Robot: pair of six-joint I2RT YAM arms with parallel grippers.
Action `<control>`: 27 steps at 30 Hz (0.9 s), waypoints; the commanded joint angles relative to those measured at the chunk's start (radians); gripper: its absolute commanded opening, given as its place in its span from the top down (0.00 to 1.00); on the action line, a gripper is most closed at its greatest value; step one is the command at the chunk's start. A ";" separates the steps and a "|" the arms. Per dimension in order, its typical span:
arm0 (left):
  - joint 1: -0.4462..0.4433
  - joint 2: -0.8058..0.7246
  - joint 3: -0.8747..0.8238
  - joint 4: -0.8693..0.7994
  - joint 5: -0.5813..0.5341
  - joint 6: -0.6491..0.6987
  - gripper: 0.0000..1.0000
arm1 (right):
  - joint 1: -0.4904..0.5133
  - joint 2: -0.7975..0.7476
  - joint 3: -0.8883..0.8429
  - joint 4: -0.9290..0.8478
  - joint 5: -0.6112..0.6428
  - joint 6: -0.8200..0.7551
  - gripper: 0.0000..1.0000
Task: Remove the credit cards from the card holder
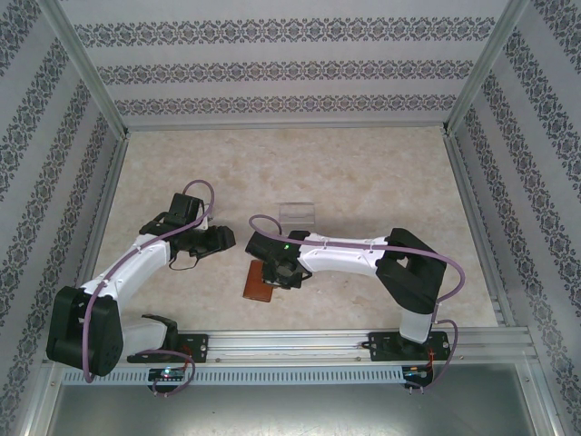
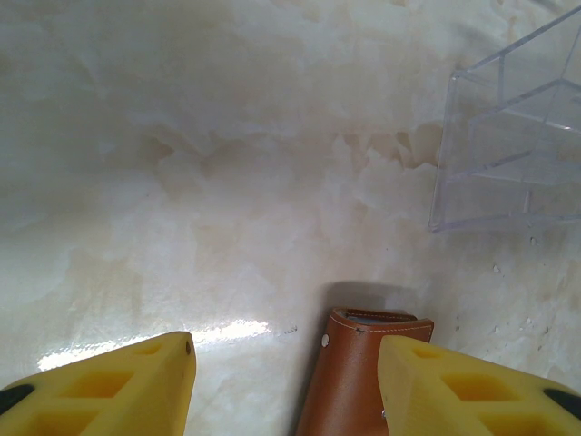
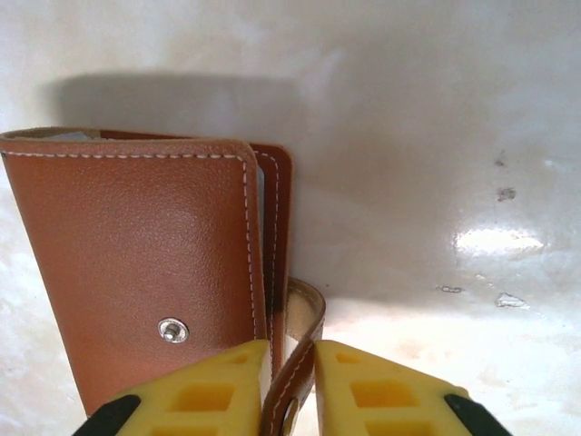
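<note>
One card holder (image 3: 136, 245), strap (image 3: 307, 313) pinched by right claw (image 3: 292, 356); one clear tray (image 2: 508, 145)

— What's the card holder (image 3: 136, 254) made of?
— Brown leather, finely grained with a faint sheen and pale stitching along the edges. Its snap stud (image 3: 172, 331) is shiny metal.
— And the bench (image 2: 227, 182)?
— Smooth, marbled cream, glossy enough to throw glare.
— The tray (image 2: 517, 145)?
— Clear, hard plastic. The right gripper (image 3: 292, 386) has matt yellow plastic fingers (image 3: 390, 400).
</note>
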State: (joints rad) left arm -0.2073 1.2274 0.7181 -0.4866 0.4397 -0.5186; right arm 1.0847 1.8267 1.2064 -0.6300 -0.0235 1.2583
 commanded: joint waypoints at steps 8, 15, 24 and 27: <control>-0.092 0.011 -0.015 -0.002 -0.008 -0.007 0.44 | 0.022 -0.050 0.021 0.044 0.075 -0.127 0.91; -0.232 0.013 -0.056 0.028 -0.043 -0.083 0.44 | 0.022 -0.132 -0.021 0.108 0.080 -0.131 0.94; -0.312 0.009 -0.082 0.059 -0.036 -0.140 0.36 | 0.026 -0.216 -0.115 0.196 0.082 -0.089 0.98; -0.323 0.001 -0.082 0.066 -0.030 -0.144 0.32 | 0.026 -0.233 -0.128 0.206 0.084 -0.085 0.98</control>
State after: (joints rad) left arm -0.5117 1.2369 0.6434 -0.4541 0.4133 -0.6403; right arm 1.0977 1.6325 1.0920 -0.4530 0.0326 1.1557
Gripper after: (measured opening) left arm 0.676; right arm 0.067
